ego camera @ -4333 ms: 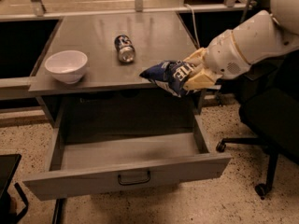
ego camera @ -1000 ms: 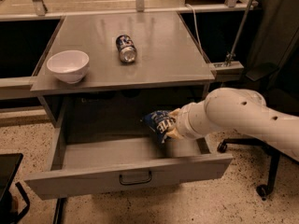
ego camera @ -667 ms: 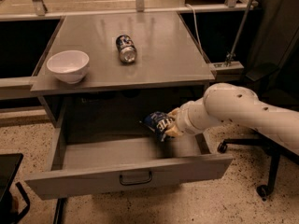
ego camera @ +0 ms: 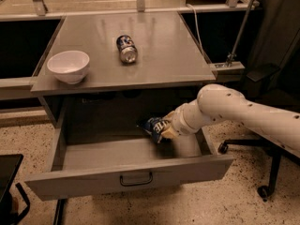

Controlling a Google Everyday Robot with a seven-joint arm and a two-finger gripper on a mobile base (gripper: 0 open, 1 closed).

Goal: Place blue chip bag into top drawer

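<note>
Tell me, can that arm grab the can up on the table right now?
Probably not directly: its gripper sits down in the open drawer, under the tabletop, holding the chip bag.

**One raised view from the front**

We look down through a single camera, set high before the counter (ego camera: 159,46) front edge, facing its back edge, fairly near. The tool (ego camera: 164,131) sits below the front right corner, in the open top drawer (ego camera: 93,179).
</note>
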